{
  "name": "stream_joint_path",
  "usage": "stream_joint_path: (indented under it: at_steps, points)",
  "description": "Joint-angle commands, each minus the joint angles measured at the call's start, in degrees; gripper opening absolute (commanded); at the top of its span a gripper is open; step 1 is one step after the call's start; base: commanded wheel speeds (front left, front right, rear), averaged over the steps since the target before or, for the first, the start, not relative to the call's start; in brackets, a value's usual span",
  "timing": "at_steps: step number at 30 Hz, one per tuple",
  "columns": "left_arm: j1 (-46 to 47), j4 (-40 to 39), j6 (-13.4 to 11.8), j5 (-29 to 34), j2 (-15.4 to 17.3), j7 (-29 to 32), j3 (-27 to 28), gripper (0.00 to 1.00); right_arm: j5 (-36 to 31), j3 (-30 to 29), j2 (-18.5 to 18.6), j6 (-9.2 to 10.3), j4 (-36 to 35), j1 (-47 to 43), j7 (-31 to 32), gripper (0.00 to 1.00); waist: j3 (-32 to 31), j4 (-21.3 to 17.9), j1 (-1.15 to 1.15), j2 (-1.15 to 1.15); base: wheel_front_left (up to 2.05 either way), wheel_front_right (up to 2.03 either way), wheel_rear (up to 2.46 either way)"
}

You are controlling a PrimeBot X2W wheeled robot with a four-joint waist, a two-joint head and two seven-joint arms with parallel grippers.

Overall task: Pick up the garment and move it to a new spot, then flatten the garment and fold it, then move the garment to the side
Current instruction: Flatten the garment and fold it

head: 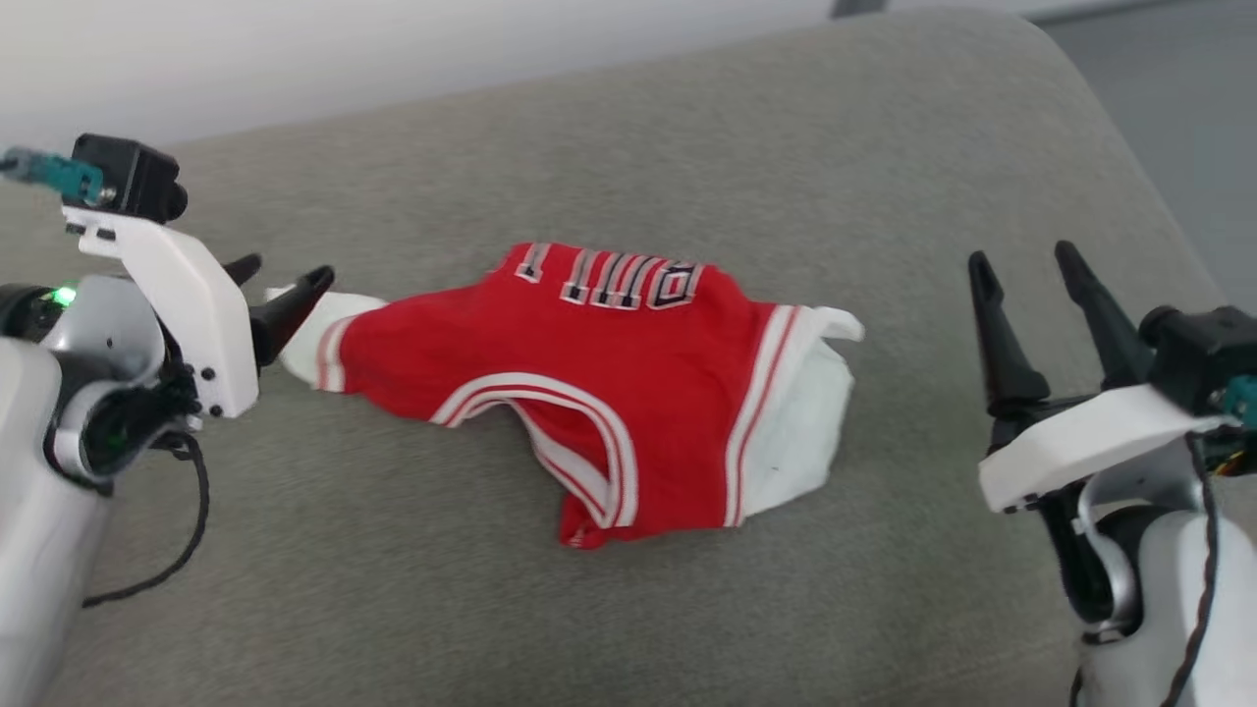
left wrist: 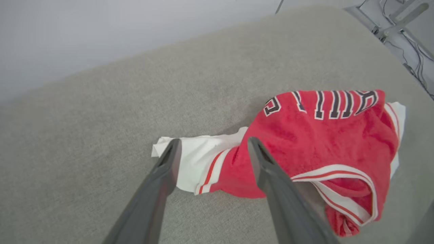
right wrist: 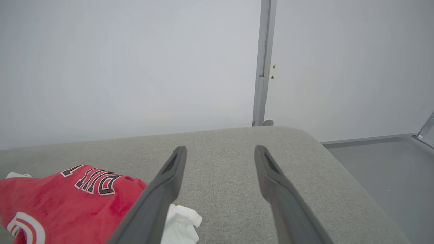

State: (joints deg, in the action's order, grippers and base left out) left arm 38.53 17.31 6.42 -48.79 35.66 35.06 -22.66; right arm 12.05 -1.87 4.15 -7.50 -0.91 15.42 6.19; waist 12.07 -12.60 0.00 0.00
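Garment (head: 589,363) lay bunched mid grey cushion (head: 687,147). Lettering at far edge, neckline trim toward robot, white sleeves poking out both sides. Not flat, not folded.

L end effector (head: 285,280) was open, nothing held, tips right at the left white sleeve (head: 306,344). Wrist cam had its fingers straddling that sleeve; contact unclear.

R end effector (head: 1021,257) was open too, empty, well apart from the right sleeve (head: 805,412), pointing over bare cushion.

Read: flatten step, pre-grasp.

Next imo: L drops and pinches the sleeve edge, R comes in to the opposite sleeve/hem, then both pull apart to spread.

Risk: grabbing 2 layers and dragging the whole bundle.
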Motion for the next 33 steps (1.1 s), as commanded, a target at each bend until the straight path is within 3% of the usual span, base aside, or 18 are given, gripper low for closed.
stream_joint_path:
  at_steps: [1, 11, 16, 17, 18, 25, 33]
  points:
    - [1.44, 2.27, -1.12, 0.44, -0.24, 1.76, -0.45, 1.00, -0.14, 0.62, -0.58, 0.02, -0.35, -0.85, -0.83, 1.00, 1.79, -2.31, 0.00, 0.00, 0.00, 0.00, 0.00]
    - [7.81, 16.52, -5.07, 3.18, 1.13, 10.66, -3.45, 1.00, 4.01, 3.02, -1.31, 0.02, -1.62, -2.39, -5.46, 1.00, 6.36, -6.83, 0.00, 0.00, 0.00, 0.00, 0.00]
    - [8.53, 21.05, -4.46, 3.53, 0.08, 11.25, -4.50, 1.00, 5.51, 3.88, -1.31, 0.02, -1.82, -1.71, -6.90, 1.00, 8.13, -7.62, 0.00, 0.00, 0.00, 0.00, 0.00]
    - [8.60, 21.57, -3.91, 3.60, -0.13, 11.38, -4.92, 0.32, 5.55, 3.91, -1.29, 0.02, -1.85, -1.62, -7.07, 1.00, 8.34, -7.60, 0.00, 0.00, 0.00, 0.00, 0.00]
    - [8.73, 22.13, -3.79, 3.47, -0.33, 11.07, -4.92, 0.00, 5.58, 3.99, -1.29, 0.02, -1.90, -1.56, -7.34, 1.00, 8.47, -7.54, 0.00, 0.00, 0.00, 0.00, 0.00]
    - [10.52, 22.91, -2.71, 3.25, -0.24, 9.23, -4.56, 0.00, 5.06, 2.65, -1.25, 0.02, -1.90, -1.33, -7.56, 1.00, 8.21, -5.41, 0.00, 0.00, 0.00, 0.00, 0.00]
    - [10.50, 16.73, -2.07, 2.72, 2.34, 7.59, -3.34, 0.00, 3.52, 0.18, -1.23, 0.02, -3.29, -2.01, -5.95, 1.00, 6.05, -1.01, 0.00, 0.00, 0.00, 0.00, 0.00]
